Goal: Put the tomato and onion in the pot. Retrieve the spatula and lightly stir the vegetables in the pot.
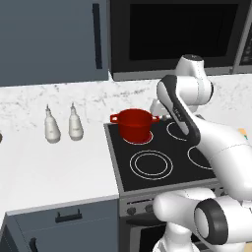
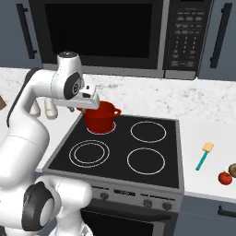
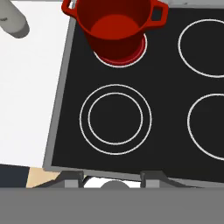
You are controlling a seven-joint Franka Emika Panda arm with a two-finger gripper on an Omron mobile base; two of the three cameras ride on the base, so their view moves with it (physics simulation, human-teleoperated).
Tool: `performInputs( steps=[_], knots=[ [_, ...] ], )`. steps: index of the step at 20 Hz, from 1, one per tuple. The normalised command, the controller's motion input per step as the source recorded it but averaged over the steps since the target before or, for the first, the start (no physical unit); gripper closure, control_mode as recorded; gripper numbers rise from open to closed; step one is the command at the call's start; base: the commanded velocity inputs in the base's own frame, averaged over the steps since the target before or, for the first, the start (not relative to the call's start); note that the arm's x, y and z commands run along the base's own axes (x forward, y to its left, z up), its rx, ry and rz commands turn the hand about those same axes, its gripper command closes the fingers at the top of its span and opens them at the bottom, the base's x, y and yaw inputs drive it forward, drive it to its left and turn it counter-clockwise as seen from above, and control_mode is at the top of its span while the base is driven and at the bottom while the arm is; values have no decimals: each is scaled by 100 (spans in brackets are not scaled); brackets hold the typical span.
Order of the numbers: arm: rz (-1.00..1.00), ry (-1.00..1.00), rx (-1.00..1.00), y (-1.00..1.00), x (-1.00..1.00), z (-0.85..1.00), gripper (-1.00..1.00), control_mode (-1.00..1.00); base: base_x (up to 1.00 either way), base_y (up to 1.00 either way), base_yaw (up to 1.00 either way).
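Note:
The red pot [image 1: 134, 124] stands on the stove's back left burner, and its inside [image 3: 116, 26] looks empty. On the counter right of the stove, a small red tomato [image 2: 225, 177] lies next to the brownish onion [image 2: 233, 169], which the picture's edge cuts. The teal-handled spatula [image 2: 204, 156] lies a little left of them. My gripper [image 3: 113, 178] hovers above the stove's front left part, pointing down. Its fingers stand apart with nothing between them. In the right base view the gripper [image 2: 92, 105] hangs beside the pot's near left rim, apart from it.
Two white bottles [image 1: 51, 129] [image 1: 75, 126] stand on the counter left of the stove [image 2: 117, 154]. One bottle [image 3: 13, 22] shows at the hand view's top left. A microwave [image 2: 106, 32] hangs above the stove. The other three burners are bare.

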Motion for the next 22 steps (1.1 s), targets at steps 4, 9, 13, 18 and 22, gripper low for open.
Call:
performInputs(
  steps=[4,9,13,18,22],
  knots=[
    [0,0,0,0,0,0,-100,100,0,0,0],
    [0,0,0,0,0,0,-100,100,0,-36,0],
    [0,0,0,0,0,0,-100,100,2,-88,0],
    [0,0,0,0,0,0,-100,100,15,-82,0],
    [0,0,0,0,0,0,-100,100,28,-68,0]
  ],
)
